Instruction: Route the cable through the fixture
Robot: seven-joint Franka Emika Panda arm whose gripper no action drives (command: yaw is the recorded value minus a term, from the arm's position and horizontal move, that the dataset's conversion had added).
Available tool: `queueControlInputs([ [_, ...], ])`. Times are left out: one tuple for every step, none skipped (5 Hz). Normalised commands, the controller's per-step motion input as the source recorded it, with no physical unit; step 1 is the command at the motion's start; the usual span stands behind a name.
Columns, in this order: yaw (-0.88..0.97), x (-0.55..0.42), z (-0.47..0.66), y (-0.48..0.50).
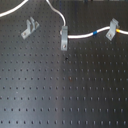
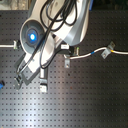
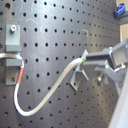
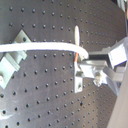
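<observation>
- The black perforated worktop (image 1: 65, 95) fills both exterior views, its hole grid bare across the near half.
- The arm (image 2: 65, 25), white and grey with black hoses and a blue light on its wrist, covers the far part towards the second exterior view's left. It does not show in the first exterior view.
- The cable (image 1: 80, 36) comes in from the first exterior view's left edge and climbs out past the far edge. It drops back in, passes through the narrow upright clip (image 1: 64, 38), then runs towards the first exterior view's right through the arch-topped clip (image 1: 113, 28) and off the edge.
- The gripper (image 3: 86, 62) has its fingers (image 3: 99, 55) drawn narrow on the cable. In the first wrist view the cord hangs in a slack loop from the fingertips to a grey clip.
- The fixture (image 1: 30, 27) stands diagonally at the first exterior view's far left, its two prongs up. The cable passes on its far side, apart from it and not between the prongs. In the second wrist view the cord crosses close by it, and I cannot tell whether they touch.
- A blue band (image 1: 94, 34) sits on the cable between the two threaded clips.
- A yellow band (image 1: 111, 34) sits at the arch-topped clip.
- A red band (image 3: 20, 75) shows on the slack loop in the first wrist view.
</observation>
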Motion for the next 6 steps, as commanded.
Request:
queueControlInputs([
  [0.46,-0.061,0.3,0.418],
  [0.72,-0.216,0.26,0.291],
  [0.71,-0.173,0.24,0.307],
  [0.69,-0.14,0.22,0.316],
  [0.73,-0.097,0.23,0.292],
  [0.44,0.331,0.14,0.133],
])
